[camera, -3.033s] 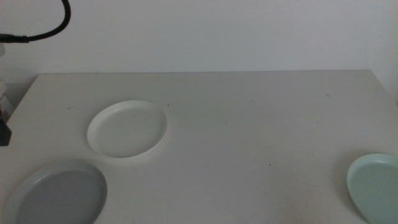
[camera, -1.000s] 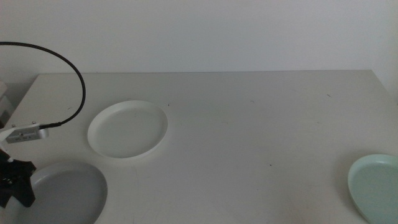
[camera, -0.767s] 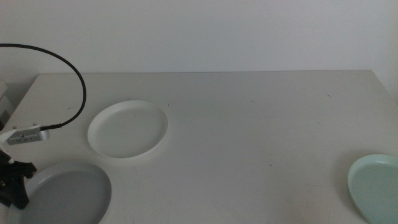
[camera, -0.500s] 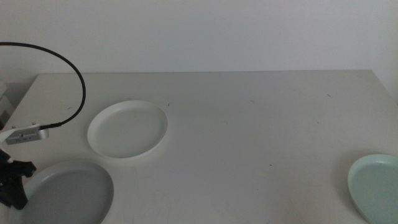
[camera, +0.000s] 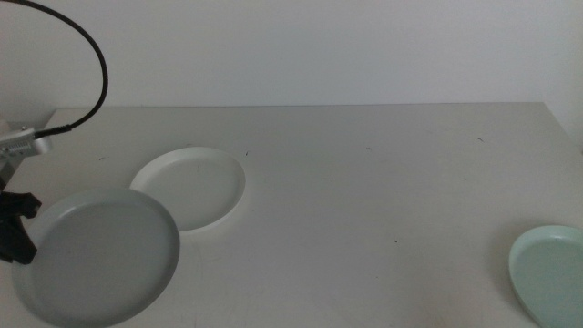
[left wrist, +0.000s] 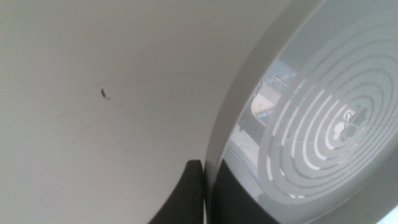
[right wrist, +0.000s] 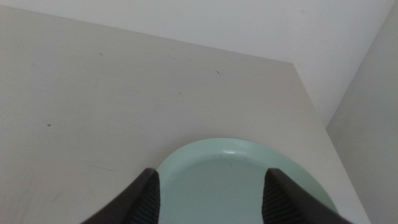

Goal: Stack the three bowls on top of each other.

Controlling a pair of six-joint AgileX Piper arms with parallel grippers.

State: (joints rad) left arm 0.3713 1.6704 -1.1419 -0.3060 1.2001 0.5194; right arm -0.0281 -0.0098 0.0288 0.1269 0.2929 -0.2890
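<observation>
Step in hand: the left gripper [camera: 18, 232] at the table's left edge held the grey bowl [camera: 98, 257] by its left rim, jaws clamped on that rim; the bowl looked raised off the table [camera: 383, 173] and overlapped the near-left edge of the white bowl [camera: 193, 187]; by my reading this was the carry of the first bowl toward the white one.

Next move: it called for bringing the grey bowl over the white bowl's centre, level, then lowering before release; equal rims leave little margin, so an off-centre drop could leave it tilted.

Right side: the right gripper [right wrist: 211, 199] was out of the middle view; its jaws stood apart, empty, over the near edge of the mint green bowl [camera: 549, 273], which lay at the table's right near corner, well apart from the other two.

Left wrist view only: two dark jaws pinching the grey bowl's edge [left wrist: 249, 112]; a pattern of concentric pale rings across the bowl's glossy surface, possibly a reflection.

Right wrist view only: the jaw gap and the mint bowl's rim [right wrist: 236, 144] between them; the table's far right corner.

Middle view only: all three bowls together; a black cable [camera: 91, 55] arcing over the left arm.
</observation>
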